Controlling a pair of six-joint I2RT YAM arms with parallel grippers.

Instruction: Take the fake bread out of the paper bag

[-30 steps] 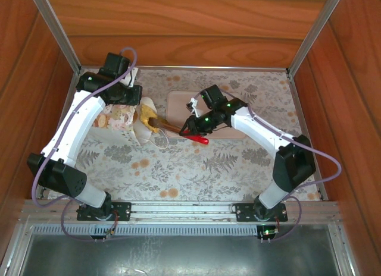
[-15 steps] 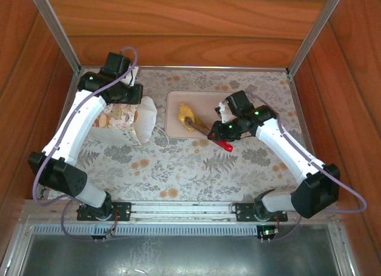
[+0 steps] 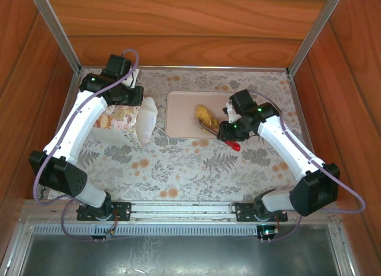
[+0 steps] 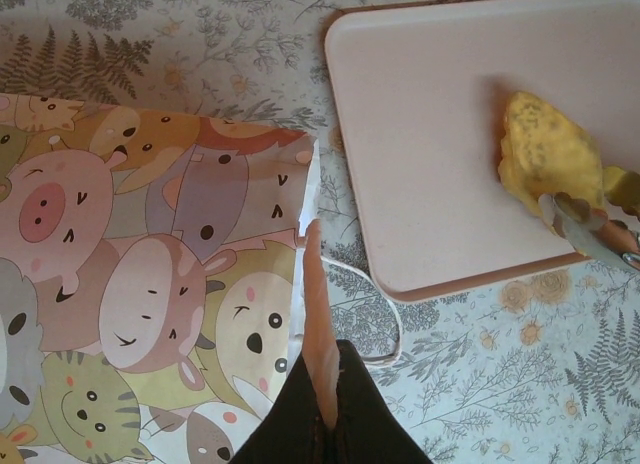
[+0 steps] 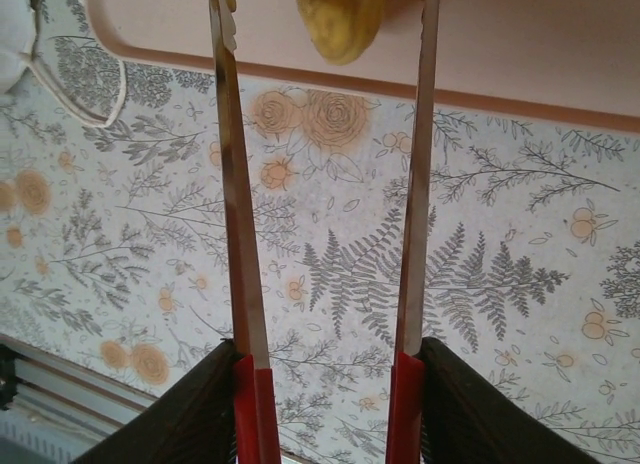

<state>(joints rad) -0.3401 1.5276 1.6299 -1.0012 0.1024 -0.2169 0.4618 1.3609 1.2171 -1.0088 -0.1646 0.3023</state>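
Golden-yellow fake bread (image 3: 205, 114), a single lumpy piece, lies on the beige tray (image 3: 181, 124) near its middle. The wrist views show its surface as speckled (image 4: 545, 154).

Metal tongs (image 5: 235, 184) with red handles reach it from about 4 o'clock. Their two arms are spread, and the pastry (image 5: 340, 19) sits between the tips. The right gripper (image 3: 230, 133) grasps the tongs, with a dark finger pressed against each red handle (image 5: 325, 409).

The paper bag (image 3: 128, 118) lies on its side at 9 o'clock from the tray, just beside it, with its white mouth facing the tray. The left wrist view shows a cartoon-animal print (image 4: 150, 284) on its upper face. A white cord handle (image 4: 385, 319) loops out on the floral table cover (image 3: 196, 169) between bag and tray.

The left gripper (image 3: 131, 97) sits over the bag's 12 o'clock side. Its fingers are clenched together (image 4: 325, 414) on the bag's white mouth edge.
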